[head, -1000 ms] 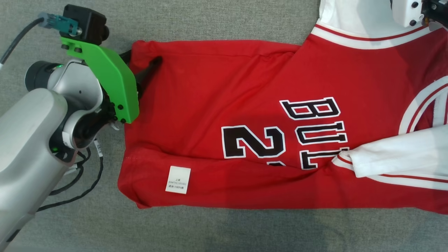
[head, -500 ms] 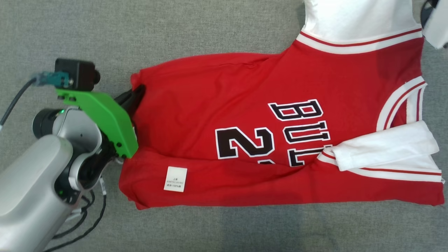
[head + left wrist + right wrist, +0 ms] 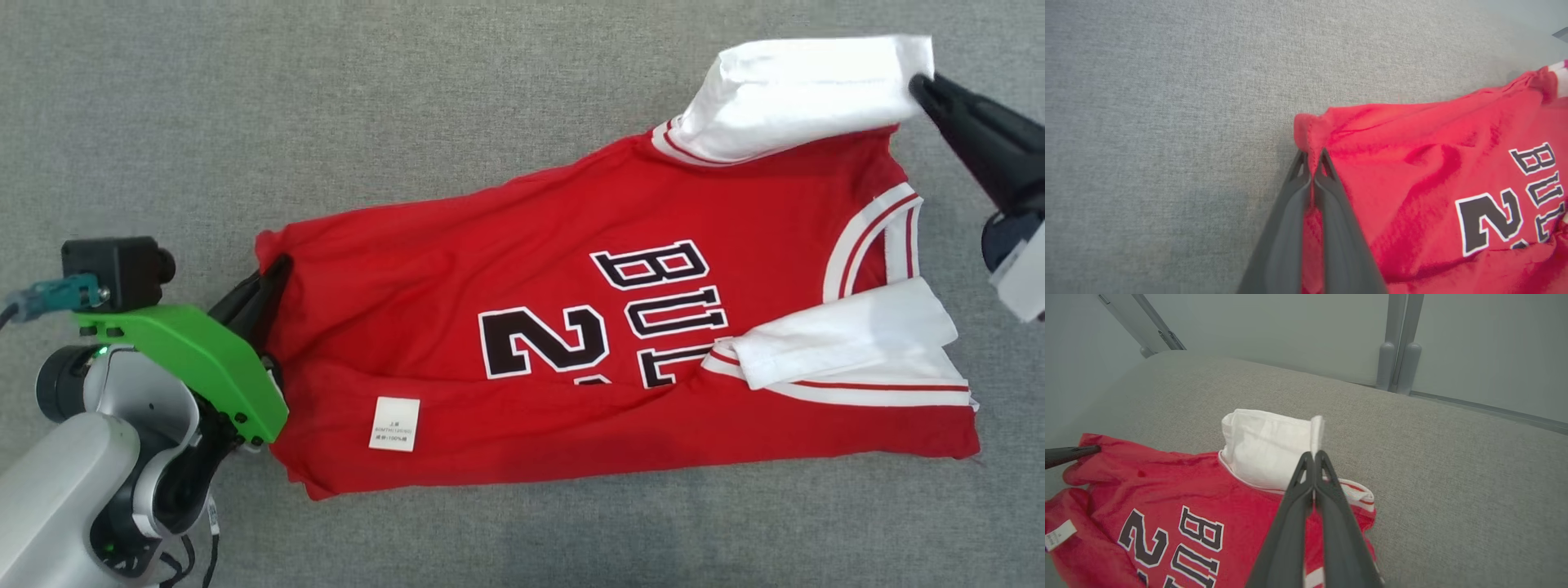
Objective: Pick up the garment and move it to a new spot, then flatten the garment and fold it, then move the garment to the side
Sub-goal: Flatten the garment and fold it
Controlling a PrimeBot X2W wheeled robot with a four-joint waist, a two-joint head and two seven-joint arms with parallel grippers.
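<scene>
The garment (image 3: pixel 571 327) is a red jersey with white sleeves and black lettering, partly folded on the grey surface. My left gripper (image 3: pixel 277 265) is shut on the garment's far hem corner at the left; the left wrist view shows red cloth (image 3: pixel 1412 183) pinched between the closed tips of that left gripper (image 3: pixel 1312 159). My right gripper (image 3: pixel 918 82) is shut on the edge of the white sleeve (image 3: pixel 800 94) at the upper right, lifting it. In the right wrist view the right gripper (image 3: pixel 1312 455) pinches the sleeve (image 3: pixel 1265 447) edge. A white label (image 3: pixel 394 424) shows near the hem.
Grey fabric surface (image 3: pixel 326 98) extends all around the garment. A pale wall and metal posts (image 3: pixel 1400 343) stand beyond the surface's far edge. My left arm with its green camera bracket (image 3: pixel 188 359) sits at the lower left.
The left gripper closed on the hem corner. The whole head picture has shifted. The jersey now lies slanted, its far edge drawn up, and the white sleeve is raised in the right gripper.
</scene>
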